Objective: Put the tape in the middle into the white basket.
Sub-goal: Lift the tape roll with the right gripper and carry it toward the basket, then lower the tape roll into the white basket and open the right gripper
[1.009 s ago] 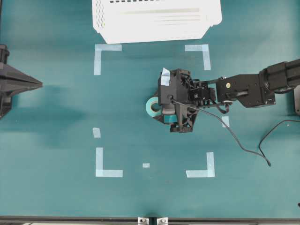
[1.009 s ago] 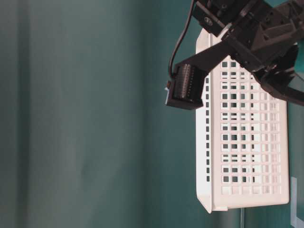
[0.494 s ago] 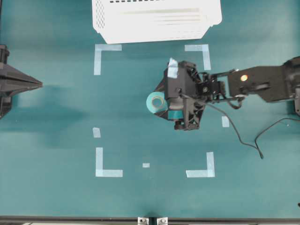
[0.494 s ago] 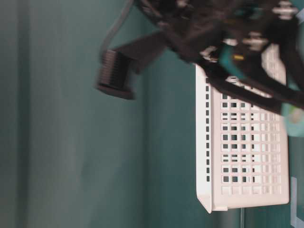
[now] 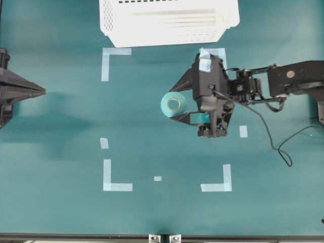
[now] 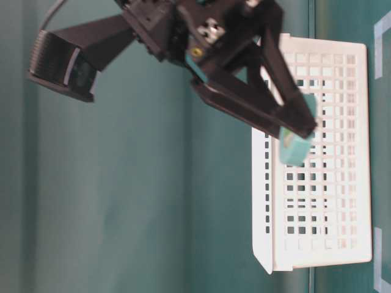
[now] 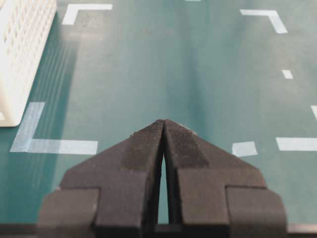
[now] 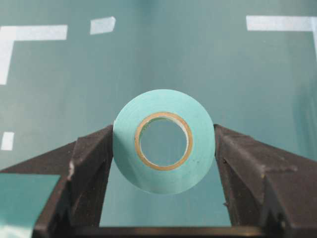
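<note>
**A:** Where is the small round roll of teal tape with the pale beige inner ring (image 8: 164,141) at this moment?

**B:** It sits between the two black fingers (image 8: 91,173) of the right gripper (image 5: 178,105). In the right wrist view one finger presses on each side of the roll, so the gripper pinches it by its outer edge. The hole of the roll faces the camera, and the green table (image 5: 61,131) shows under it.

**A:** Does the roll touch the table?

**B:** I think no. In the table-level view the fingers hold a teal object (image 6: 295,149) in the air, in front of the slotted wall of the large white rectangular plastic basket (image 6: 324,207). How high it is, I cannot say.

**A:** And from above?

**B:** From above the roll is inside the square of pale-blue corner marks (image 5: 115,174), in its upper right part. The basket (image 5: 167,23) stands at the top edge of the view, outside this square and apart from the roll. The roll is not in the basket.

**A:** What about the left gripper (image 7: 163,125)?

**B:** It is at the left edge of the overhead view, well apart from the roll. Its black fingers are pressed together at the tips, with nothing between them.
</note>
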